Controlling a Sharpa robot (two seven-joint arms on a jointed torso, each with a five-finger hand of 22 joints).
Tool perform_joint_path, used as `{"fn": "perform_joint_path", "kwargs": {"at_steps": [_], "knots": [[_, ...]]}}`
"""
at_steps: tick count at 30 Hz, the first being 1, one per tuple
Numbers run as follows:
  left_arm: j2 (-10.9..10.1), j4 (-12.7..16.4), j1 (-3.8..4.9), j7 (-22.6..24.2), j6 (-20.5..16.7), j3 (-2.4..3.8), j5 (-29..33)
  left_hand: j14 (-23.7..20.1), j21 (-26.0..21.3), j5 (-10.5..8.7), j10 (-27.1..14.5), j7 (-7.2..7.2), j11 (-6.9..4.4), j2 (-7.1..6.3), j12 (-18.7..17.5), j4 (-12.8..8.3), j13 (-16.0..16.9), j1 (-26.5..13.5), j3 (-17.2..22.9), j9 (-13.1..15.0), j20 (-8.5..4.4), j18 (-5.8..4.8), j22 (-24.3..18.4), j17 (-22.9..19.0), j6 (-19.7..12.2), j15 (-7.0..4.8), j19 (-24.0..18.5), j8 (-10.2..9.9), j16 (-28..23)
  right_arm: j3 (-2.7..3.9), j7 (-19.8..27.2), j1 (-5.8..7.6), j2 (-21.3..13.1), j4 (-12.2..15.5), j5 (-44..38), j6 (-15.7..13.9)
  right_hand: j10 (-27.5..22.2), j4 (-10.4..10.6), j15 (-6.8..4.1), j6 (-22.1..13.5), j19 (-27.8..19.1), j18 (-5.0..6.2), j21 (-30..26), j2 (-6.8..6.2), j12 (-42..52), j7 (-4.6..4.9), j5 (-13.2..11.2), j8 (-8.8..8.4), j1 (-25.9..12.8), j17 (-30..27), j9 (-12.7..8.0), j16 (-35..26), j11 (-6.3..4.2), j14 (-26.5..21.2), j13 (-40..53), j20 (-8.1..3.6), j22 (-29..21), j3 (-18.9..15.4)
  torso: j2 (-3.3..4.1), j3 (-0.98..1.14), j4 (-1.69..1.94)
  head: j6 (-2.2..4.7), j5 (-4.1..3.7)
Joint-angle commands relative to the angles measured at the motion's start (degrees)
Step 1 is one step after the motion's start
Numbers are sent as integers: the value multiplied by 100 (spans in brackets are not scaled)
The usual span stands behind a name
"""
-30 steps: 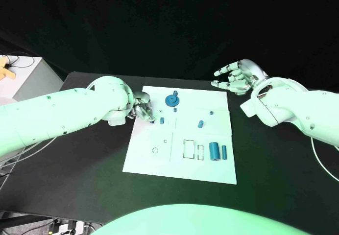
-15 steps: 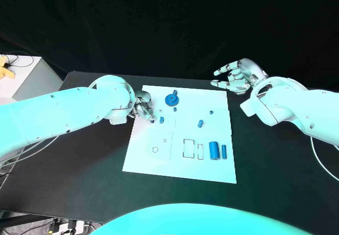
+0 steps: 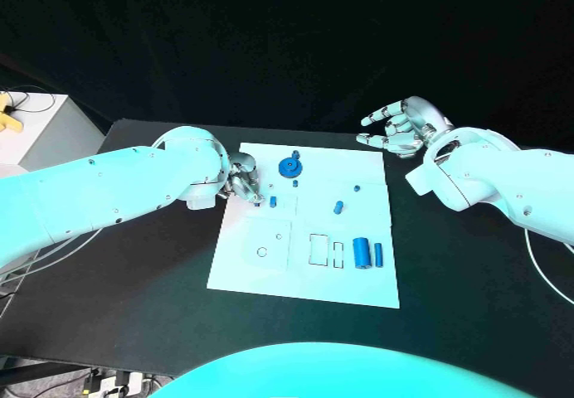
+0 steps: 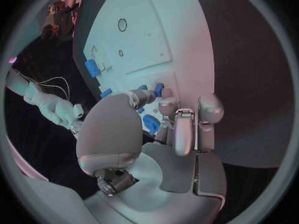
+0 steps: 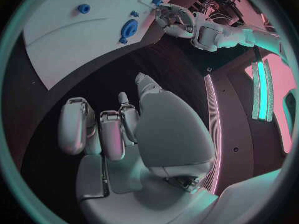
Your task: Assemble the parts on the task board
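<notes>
Black tabletop [image 3: 143,298] surrounds the white task board [image 3: 275,282], and since a second ago almost nothing has shifted: both arms sit where they were, so the work looks paused at a fine placement rather than moving on. Nearest the robot, on the board's near right, two blue cylinders [image 3: 362,253] lie on their sides beside an outlined rectangular slot [image 3: 321,250], with small round holes to their left; this near strip is free of arms. Farther in, a small blue peg [image 3: 340,207] lies mid-board. At the board's left edge the left hand [image 3: 243,184] has its fingers curled in over another short blue part [image 3: 274,201]; the left wrist view shows fingertips [image 4: 161,103] right by blue pieces, but I cannot tell whether one is actually pinched. Beyond it sits the blue gear [image 3: 291,168]. Farthest, off the board's far right corner, the right hand [image 3: 402,126] hovers with fingers loosely spread, holding nothing, well apart from every part.
</notes>
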Motion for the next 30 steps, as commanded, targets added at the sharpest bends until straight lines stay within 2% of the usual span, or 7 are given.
{"fn": "perform_joint_path", "kwargs": {"at_steps": [1, 5, 15, 18, 19, 21, 30], "knots": [[30, 13, -77, 30, 230, -49, 152, 425, 2, 13, 36, -31, -5, -17, 15, -1201, -1, -38, 1228, -12, 2, -58, -16, 940, -3, -38, 5, -30, 16, 2, 50, -6, -3, 2, -17, 72, -29, 2, -8, -35, -13, 36, -24, -18, -20, -8, 22, 38, -59, 505, -9, -20, -14, 350, 111, -23, 132, 23, -7, 0, 3, -6, -4], [4, 14, -80, 31, 220, -52, 176, 421, -42, -35, 54, -96, -42, -95, -15, -1068, -31, -287, 993, -4, -7, -51, -58, 922, -25, -57, -20, -41, 2, 2, 54, -9, -6, 1, -14, 67, -36, 3, -8, -35, -17, 39, -36, -18, -27, -8, 23, 38, -62, 499, -10, -24, -14, 349, 101, -23, 123, 25, -8, -3, 3, -8, -7], [-50, 20, -83, 29, 59, -47, 185, 383, -172, -86, -52, -114, -50, -90, -53, -370, -98, -794, -60, -128, -24, -38, -207, 813, 88, -69, -61, -169, -64, 2, 64, -14, -13, -2, -7, 53, -42, 7, -8, -37, -23, 43, -54, -17, -34, -7, 23, 38, -69, 486, -10, -31, -13, 346, 93, -24, 111, 26, -6, -7, 0, 15, -12], [-68, 16, -83, 32, -46, -43, 218, 333, -265, -85, -217, -70, -9, -85, -165, -142, -289, -807, -510, -142, 2, -14, -357, 680, 24, -38, -143, -206, -136, 2, 66, -17, -14, -4, -2, 49, -43, 13, -8, -41, -24, 43, -59, -14, -35, -6, 24, 37, -82, 476, -11, -36, -13, 343, 92, -24, 107, 27, -3, -9, -5, 24, -15], [-72, 9, -83, 32, -79, -41, 232, 259, -410, -88, -460, -16, 39, -91, -381, -54, -628, -785, -661, -169, 27, 31, -617, 501, -85, 0, -308, -274, -233, 2, 65, -18, -15, -5, -1, 47, -43, 13, -8, -41, -24, 43, -59, -14, -35, -6, 24, 37, -82, 476, -11, -36, -13, 343, 92, -24, 107, 27, -3, -8, -6, 20, -15], [-80, -6, -82, 34, -140, -39, 255, 217, -506, -87, -572, 35, 87, -89, -431, 54, -726, -726, -925, -169, 72, 56, -752, 433, -147, 48, -404, -287, -272, 2, 65, -19, -15, -6, 1, 43, -38, 19, -8, -47, -18, 41, -50, -7, -30, -5, 27, 34, -96, 492, -13, -29, -12, 348, 97, -24, 114, 31, -7, -6, -4, 25, -12], [-125, -29, -81, 27, -314, -31, 351, 203, -531, -86, -640, 74, 124, -59, -426, 99, -762, -745, -1212, -175, 105, 63, -773, 421, -211, 81, -416, -302, -275, 2, 67, -25, -18, -10, 17, 36, -39, 20, -8, -51, -17, 40, -49, -4, -32, -5, 27, 32, -101, 491, -13, -30, -11, 348, 95, -24, 115, 32, -5, -6, -1, 29, -30]]}}
